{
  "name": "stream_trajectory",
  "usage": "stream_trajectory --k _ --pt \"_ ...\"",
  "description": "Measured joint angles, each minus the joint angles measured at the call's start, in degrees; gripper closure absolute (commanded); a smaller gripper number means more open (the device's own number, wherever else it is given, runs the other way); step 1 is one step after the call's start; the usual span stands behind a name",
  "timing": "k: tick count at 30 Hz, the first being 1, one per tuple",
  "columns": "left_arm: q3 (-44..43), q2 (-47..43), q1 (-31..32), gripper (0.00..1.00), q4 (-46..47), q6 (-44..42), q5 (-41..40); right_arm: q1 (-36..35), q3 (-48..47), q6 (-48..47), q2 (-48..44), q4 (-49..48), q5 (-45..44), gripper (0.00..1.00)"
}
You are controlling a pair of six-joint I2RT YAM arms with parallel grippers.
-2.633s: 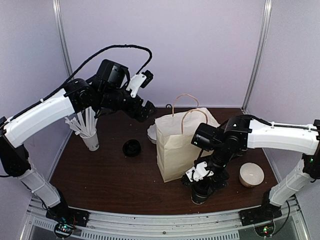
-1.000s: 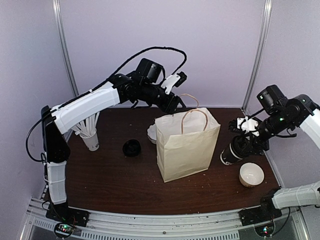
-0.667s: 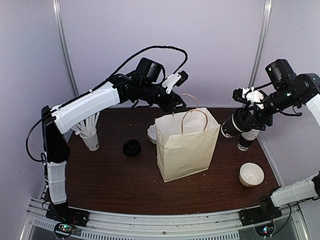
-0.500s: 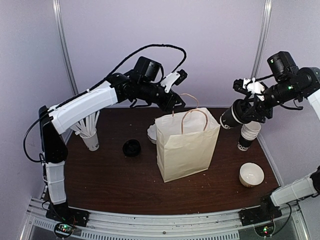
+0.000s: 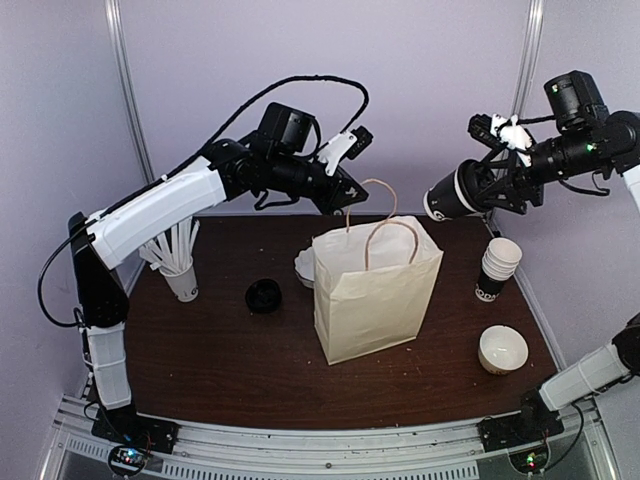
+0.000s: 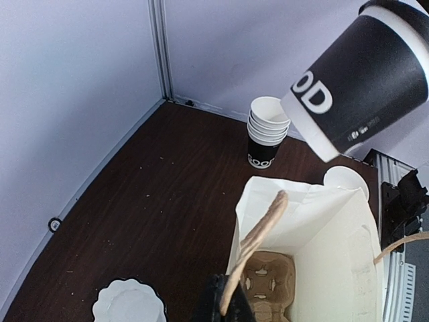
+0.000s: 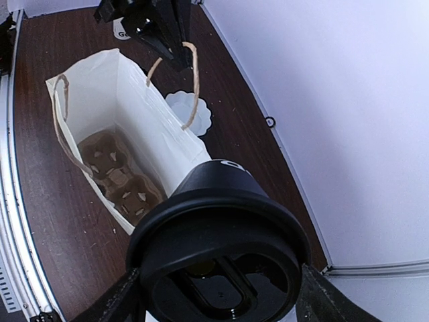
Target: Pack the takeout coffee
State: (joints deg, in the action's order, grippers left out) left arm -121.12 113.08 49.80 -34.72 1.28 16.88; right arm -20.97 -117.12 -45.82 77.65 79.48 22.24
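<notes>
The takeout coffee (image 5: 452, 191), a black-banded cup with a black lid (image 7: 221, 248), hangs tilted in the air above and right of the paper bag (image 5: 375, 290). My right gripper (image 5: 492, 183) holds it, a finger on each side of the lid. The left wrist view shows the cup (image 6: 362, 74) high over the bag's open mouth (image 6: 315, 221). My left gripper (image 5: 343, 199) is shut on the bag's far handle (image 6: 258, 235) and holds it up. A cardboard cup carrier (image 7: 117, 178) lies at the bottom of the bag.
A stack of nested cups (image 5: 497, 268) stands right of the bag, with a white bowl (image 5: 503, 348) in front of it. A cup of straws (image 5: 180, 270) is at the left. A loose black lid (image 5: 263, 295) and a white fluted liner (image 5: 303, 265) lie left of the bag.
My right arm has lifted the coffee off the table and carried it up, back and to the right. My left gripper has closed on the bag's handle.
</notes>
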Motion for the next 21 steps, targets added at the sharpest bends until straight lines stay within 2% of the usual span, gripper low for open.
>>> stream_trajectory --k 11,21 --pt "-3.7 0.0 0.0 1.00 -1.1 -0.1 2.7 -11.0 0.1 0.2 1.0 1.2 4.8 0.27" --pt "-2.9 -0.3 0.3 1.00 -1.8 0.8 4.7 -21.2 0.1 1.4 6.5 0.8 -0.4 0.27"
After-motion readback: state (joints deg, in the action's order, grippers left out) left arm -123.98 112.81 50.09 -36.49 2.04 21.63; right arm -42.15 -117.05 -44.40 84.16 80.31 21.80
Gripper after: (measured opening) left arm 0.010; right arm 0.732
